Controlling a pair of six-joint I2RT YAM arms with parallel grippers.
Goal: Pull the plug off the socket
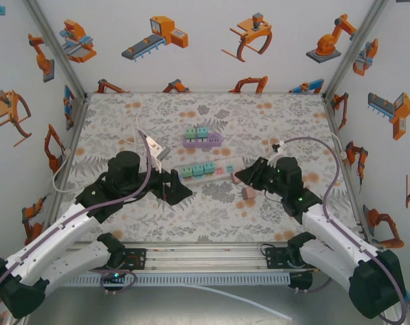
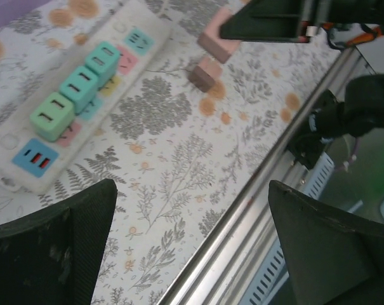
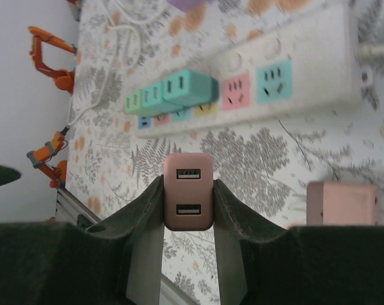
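Table [image 1: 211, 211]: two strips [image 3: 312, 32], seven plugs [image 3: 188, 197]

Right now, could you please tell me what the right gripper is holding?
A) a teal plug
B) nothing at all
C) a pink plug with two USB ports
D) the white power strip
C: in the right wrist view the right gripper is shut on the pink plug. The plug's two USB ports face the camera, and it is held clear of the white power strip.
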